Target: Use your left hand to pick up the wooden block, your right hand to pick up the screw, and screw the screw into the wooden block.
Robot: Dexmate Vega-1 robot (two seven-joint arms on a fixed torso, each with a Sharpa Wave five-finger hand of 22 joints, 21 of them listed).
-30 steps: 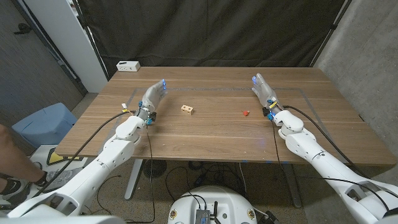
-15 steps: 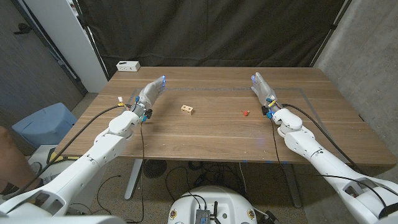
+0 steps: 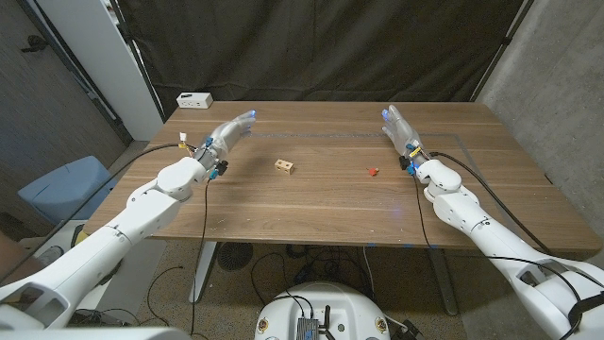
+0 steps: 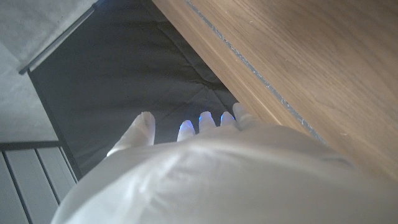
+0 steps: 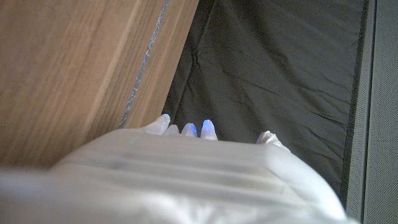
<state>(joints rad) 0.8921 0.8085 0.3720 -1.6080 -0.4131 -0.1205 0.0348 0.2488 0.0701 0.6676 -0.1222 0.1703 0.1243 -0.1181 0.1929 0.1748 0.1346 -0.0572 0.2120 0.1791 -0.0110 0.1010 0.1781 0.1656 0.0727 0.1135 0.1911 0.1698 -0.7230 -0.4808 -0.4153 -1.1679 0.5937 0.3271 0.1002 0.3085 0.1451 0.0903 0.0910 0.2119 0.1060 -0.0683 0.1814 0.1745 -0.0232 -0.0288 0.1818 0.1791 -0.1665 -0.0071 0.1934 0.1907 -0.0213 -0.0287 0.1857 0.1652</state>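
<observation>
The wooden block lay on the tabletop slightly left of centre, with a dark hole visible in its near face. The screw, a small red item, lay to the right of the block, well apart from it and at about the same depth. Neither item was touched by a hand.

The left hand was positioned above the left part of the tabletop, left of the block and well apart from it. Its fingers were extended and spread toward the far side, holding nothing. Blue lights showed at the fingertips.

The right hand was positioned above the right part of the tabletop, to the right of and slightly beyond the screw. Its fingers were likewise extended with blue-lit tips, and it held nothing.

A white power strip lay at the far left corner of the tabletop. A black curtain hung behind the far edge. A light blue bin stood on the floor to the left of the table.
</observation>
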